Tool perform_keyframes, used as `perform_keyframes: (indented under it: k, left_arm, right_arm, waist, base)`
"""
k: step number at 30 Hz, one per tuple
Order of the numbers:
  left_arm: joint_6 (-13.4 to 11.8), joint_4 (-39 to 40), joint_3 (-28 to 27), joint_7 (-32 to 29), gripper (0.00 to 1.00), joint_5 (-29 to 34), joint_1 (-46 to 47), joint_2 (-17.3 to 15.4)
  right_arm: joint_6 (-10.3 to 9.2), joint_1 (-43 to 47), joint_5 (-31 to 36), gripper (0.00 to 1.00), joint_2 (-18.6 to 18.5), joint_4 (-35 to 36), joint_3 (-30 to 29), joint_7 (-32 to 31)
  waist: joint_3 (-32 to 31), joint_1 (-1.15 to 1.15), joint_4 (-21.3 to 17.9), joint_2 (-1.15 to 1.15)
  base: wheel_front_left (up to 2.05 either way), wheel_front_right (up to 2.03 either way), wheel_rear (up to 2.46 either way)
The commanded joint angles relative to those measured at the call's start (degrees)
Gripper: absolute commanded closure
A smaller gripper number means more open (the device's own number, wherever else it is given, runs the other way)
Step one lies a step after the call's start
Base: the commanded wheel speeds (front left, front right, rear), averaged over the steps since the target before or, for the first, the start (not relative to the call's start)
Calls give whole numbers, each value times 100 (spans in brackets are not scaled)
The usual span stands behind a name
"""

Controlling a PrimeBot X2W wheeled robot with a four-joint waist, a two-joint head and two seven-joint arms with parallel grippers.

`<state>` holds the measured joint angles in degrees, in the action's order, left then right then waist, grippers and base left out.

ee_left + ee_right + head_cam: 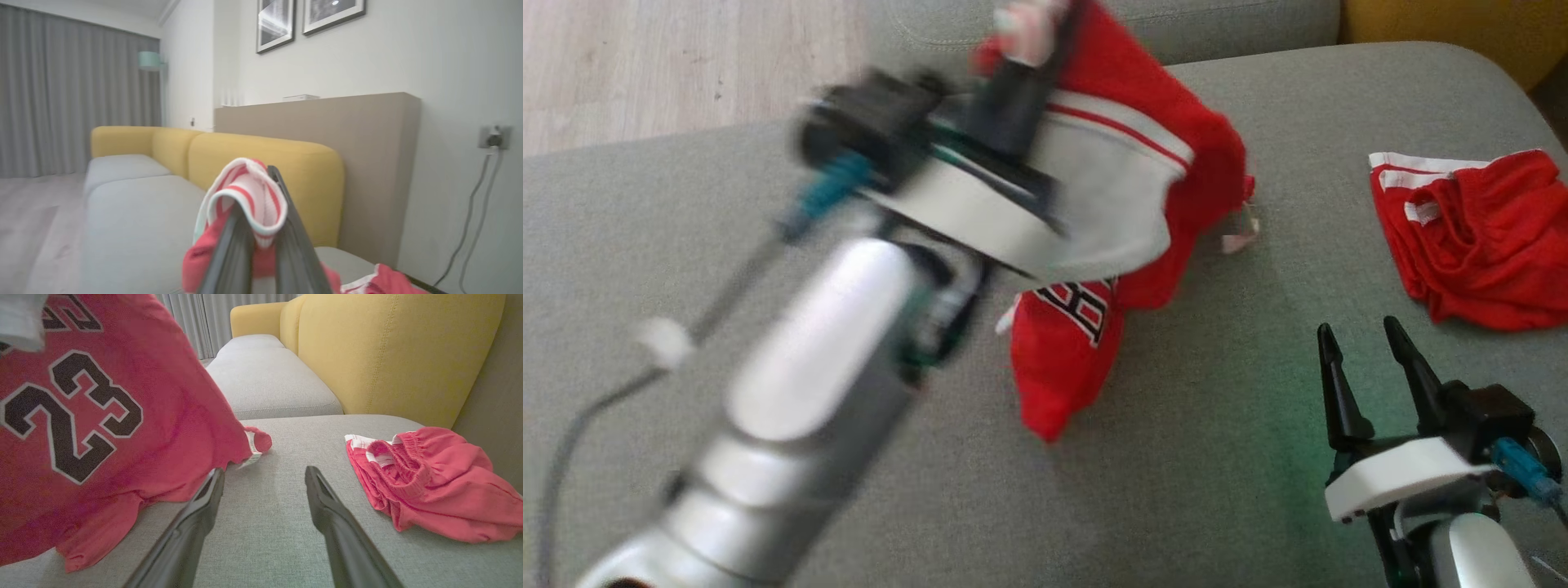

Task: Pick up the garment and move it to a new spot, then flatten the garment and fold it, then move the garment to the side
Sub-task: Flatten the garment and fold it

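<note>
The garment, a red jersey (1066,359) with black-and-white number 23 (81,416) and white trim, hangs lifted above the grey sofa seat (1217,474), its lower end drooping to the cushion. My left gripper (1033,41) is shut on its red-and-white striped edge (245,183), which bulges out between the dark fingers (290,241). The left arm is blurred by motion in the head view. My right gripper (1360,331) rests low at the front right, open, with nothing between its fingers (327,506), to the right of the hanging jersey.
Crumpled red shorts (1478,237) with a white waistband lie on the seat's far right, beside my right gripper (265,473). A yellow backrest (388,355) borders the seat. Wooden floor (645,65) lies beyond the left edge. Bare cushion spreads across the front.
</note>
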<state>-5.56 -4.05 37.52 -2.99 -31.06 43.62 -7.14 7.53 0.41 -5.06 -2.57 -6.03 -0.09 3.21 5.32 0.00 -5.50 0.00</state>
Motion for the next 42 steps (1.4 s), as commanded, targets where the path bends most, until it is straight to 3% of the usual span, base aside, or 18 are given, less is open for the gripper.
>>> perform_keyframes:
  k: [1,6,10,18,19,20,21,24,28,29,30,37,42]
  left_arm:
    - [-74,26,-525,-87,100,-115,202,-451]
    - [-229,-571,-1321,-307,100,-464,-237,-1409]
    - [-300,-1167,-1741,-334,100,-689,-721,-1931]
    - [-243,-1923,-1939,-219,100,-834,-1047,-2204]
    - [-239,-1982,-1959,-181,97,-860,-1059,-2187]
    - [-231,-2038,-1968,-152,81,-878,-1071,-2173]
    - [-216,-2087,-1974,-121,72,-895,-1078,-2159]
    - [-174,-2215,-1972,-32,59,-912,-1076,-2134]
    - [-139,-2330,-1959,78,60,-902,-984,-2094]
    - [-138,-2344,-1960,119,52,-893,-941,-2083]
    - [-137,-2356,-1962,154,2,-884,-898,-2074]
    - [-128,-2172,-1981,337,0,-889,-812,-2037]
    - [-193,-1526,-1927,464,0,-874,-1216,-2018]
  right_arm:
    - [-4,-247,-42,0,-31,161,125,93]
    - [-4,-226,-47,0,-31,122,46,151]
    - [-4,-224,-20,0,-31,104,8,159]
    - [-4,-271,29,0,-31,118,98,114]
    - [-4,-270,33,0,-31,117,112,110]
    - [-4,-267,37,0,-31,117,126,104]
    - [-4,-263,42,0,-31,119,138,98]
    - [-4,-246,63,0,-31,139,160,71]
    - [-4,-234,84,0,-31,174,181,39]
    - [-4,-235,86,0,-31,185,185,31]
    - [-4,-237,89,0,-31,194,191,25]
    - [-4,-218,90,0,-31,193,196,3]
    - [-4,-141,99,0,-31,208,140,-12]
  waist:
    - [21,0,6,0]
    - [76,0,52,0]
    - [135,0,119,0]
    - [216,0,177,0]
    - [217,0,180,0]
    - [216,0,182,0]
    - [215,0,182,0]
    - [212,0,182,0]
    - [228,0,193,0]
    - [235,0,199,0]
    - [242,0,203,0]
    - [168,0,278,0]
    - [11,0,396,0]
  base:
    - [0,0,0]
    - [0,0,0]
    - [0,0,0]
    - [0,0,0]
    - [0,0,0]
    - [0,0,0]
    - [0,0,0]
    - [0,0,0]
    - [0,0,0]
    - [0,0,0]
    - [0,0,0]
    - [0,0,0]
    - [0,0,0]
